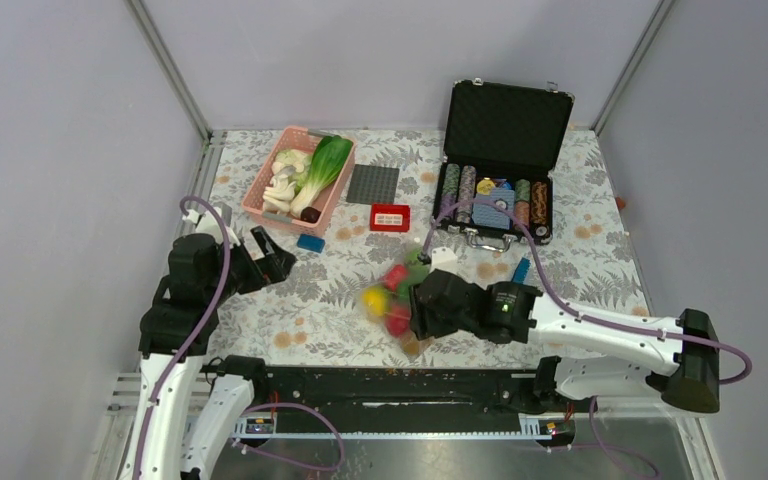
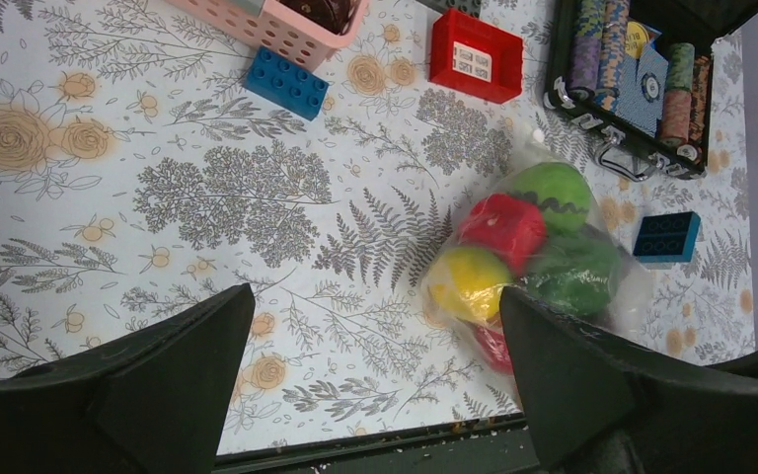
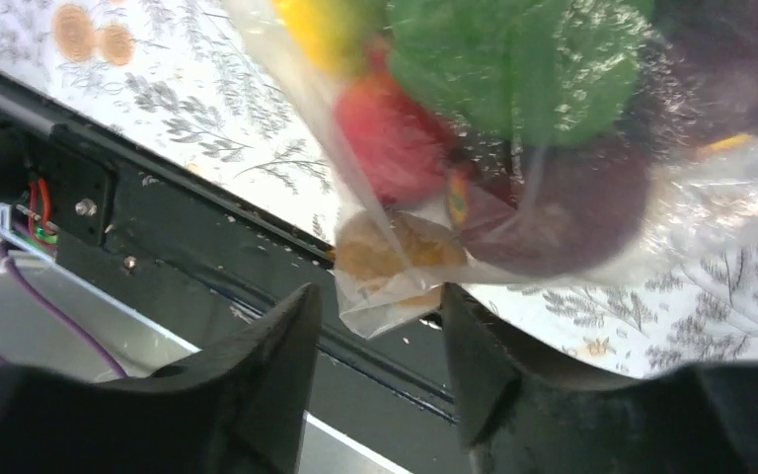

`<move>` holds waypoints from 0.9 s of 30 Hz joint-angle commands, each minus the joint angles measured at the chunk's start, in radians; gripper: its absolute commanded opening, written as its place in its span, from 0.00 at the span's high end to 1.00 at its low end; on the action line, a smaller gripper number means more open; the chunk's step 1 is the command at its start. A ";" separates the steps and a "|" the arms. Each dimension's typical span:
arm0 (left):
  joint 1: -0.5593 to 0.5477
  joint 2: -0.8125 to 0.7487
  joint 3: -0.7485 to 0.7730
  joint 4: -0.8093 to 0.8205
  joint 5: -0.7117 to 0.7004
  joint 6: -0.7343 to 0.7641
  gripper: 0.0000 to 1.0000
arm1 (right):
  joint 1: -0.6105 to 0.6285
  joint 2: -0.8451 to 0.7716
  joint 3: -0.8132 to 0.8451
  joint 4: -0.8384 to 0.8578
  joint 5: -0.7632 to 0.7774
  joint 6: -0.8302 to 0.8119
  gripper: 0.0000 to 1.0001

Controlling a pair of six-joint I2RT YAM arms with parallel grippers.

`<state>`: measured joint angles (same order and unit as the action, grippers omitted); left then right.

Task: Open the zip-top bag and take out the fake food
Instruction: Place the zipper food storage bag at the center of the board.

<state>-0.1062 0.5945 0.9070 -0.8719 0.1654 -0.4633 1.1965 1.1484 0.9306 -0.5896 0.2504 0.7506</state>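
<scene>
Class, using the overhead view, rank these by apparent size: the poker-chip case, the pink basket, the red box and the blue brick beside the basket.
Largest to smallest:
1. poker-chip case, lid open
2. pink basket
3. red box
4. blue brick
All sit at similar depth, so nearness hardly skews this.

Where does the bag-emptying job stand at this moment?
Done: nothing that shows. The zip-top bag lies on the table with the fake food inside. In hand: nothing; the right gripper is opening above the bag, clear of it. The left gripper hangs open, off the bag. Left: opening the seal and taking out every piece.
</scene>
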 commanded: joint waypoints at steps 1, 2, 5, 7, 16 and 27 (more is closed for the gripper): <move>0.005 -0.006 -0.011 0.010 0.052 0.007 0.02 | 0.018 -0.098 -0.084 -0.055 0.114 0.173 0.34; 0.005 -0.004 -0.016 0.011 0.062 0.002 0.02 | 0.018 -0.132 -0.103 -0.092 0.138 0.194 0.27; 0.005 0.007 -0.042 0.034 0.084 -0.012 0.02 | 0.018 -0.227 -0.117 -0.240 0.229 0.237 0.14; 0.004 0.022 -0.059 0.058 0.107 -0.025 0.03 | 0.015 -0.289 -0.108 -0.340 0.322 0.256 0.08; -0.156 0.063 -0.062 0.141 0.107 -0.135 0.06 | -0.606 -0.384 -0.230 -0.215 -0.090 -0.065 0.03; -0.706 -0.016 -0.310 0.381 -0.188 -0.477 0.47 | -0.779 -0.306 -0.337 -0.054 -0.170 -0.103 0.29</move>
<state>-0.6746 0.5758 0.6781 -0.6342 0.1341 -0.7876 0.4458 0.8219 0.6102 -0.7338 0.1024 0.6861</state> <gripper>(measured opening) 0.603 0.761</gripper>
